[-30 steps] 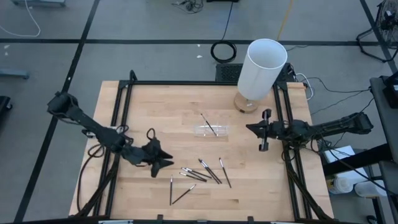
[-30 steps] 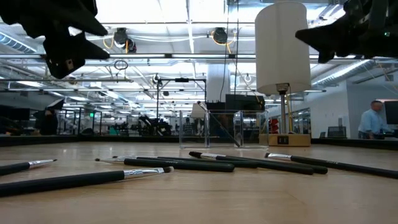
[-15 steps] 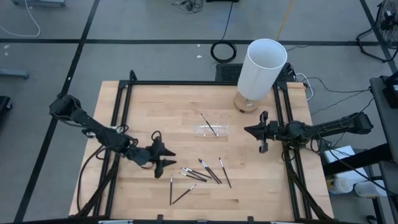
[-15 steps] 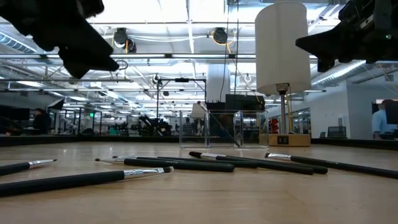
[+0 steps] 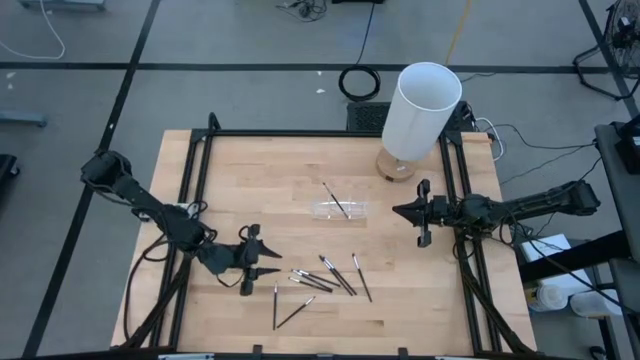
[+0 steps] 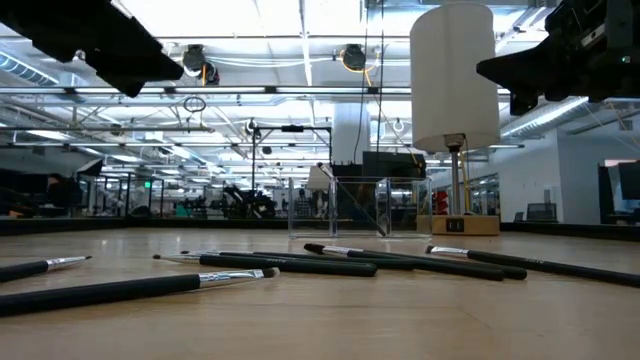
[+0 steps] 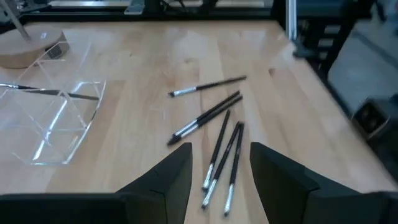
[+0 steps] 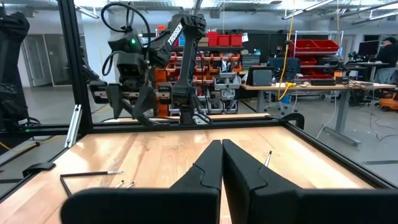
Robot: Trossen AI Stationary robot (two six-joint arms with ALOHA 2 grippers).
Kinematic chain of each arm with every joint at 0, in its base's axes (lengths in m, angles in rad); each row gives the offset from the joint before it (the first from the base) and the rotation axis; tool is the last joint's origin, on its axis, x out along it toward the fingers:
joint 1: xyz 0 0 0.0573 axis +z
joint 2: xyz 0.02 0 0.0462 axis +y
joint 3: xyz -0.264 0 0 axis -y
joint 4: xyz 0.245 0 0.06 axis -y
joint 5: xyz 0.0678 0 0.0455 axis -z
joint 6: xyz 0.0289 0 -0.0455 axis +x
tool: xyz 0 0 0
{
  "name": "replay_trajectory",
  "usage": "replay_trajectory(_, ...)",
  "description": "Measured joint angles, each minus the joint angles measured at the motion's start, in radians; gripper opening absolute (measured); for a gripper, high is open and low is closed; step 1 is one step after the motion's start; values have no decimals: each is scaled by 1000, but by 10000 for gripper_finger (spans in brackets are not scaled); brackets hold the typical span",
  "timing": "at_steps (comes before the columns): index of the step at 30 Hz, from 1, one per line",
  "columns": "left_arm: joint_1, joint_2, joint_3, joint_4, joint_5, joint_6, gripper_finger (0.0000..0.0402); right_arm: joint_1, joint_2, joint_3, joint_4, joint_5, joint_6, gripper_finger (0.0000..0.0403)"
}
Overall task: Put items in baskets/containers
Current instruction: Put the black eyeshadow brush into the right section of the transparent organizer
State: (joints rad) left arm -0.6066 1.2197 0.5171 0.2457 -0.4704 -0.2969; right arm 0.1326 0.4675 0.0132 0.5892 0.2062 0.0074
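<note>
Several thin dark sticks with pale tips (image 5: pixel 322 280) (image 7: pixel 217 140) lie loose on the wooden table near its front. One more stick (image 5: pixel 336 200) leans in the small clear tray (image 5: pixel 342 211) (image 7: pixel 56 121) at the table's middle. My left gripper (image 5: pixel 272 262) (image 7: pixel 221 149) hovers open just left of the loose sticks, pointing at them and tipped slightly down. It touches nothing. My right gripper (image 5: pixel 398 211) (image 8: pixel 222 144) hangs shut over the table's right side, right of the tray, holding nothing.
A tall white cylinder (image 5: pixel 420 108) on a round wooden base stands at the back right, just behind the tray. A black frame (image 5: pixel 200 160) borders the table. Bare wood lies at the far left and far middle.
My left gripper has rolled about the line it points along and has shifted a little toward the loose sticks and the near edge. Its fingers keep the same gap. The sticks and the tray have stayed put.
</note>
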Motion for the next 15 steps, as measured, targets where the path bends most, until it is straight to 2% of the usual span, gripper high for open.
replay_trajectory(4, 0, -1, 0, 31, 7, -144, 170, 0, 0, 0, 3, 1, 0, 0)
replay_trajectory(7, 1, -1, 0, 38, 7, -185, 170, 0, 0, 0, 5, 2, 0, 0)
replay_trajectory(15, 17, -1, 0, 64, -34, -97, 170, 0, 0, 0, 5, 2, 7, 0)
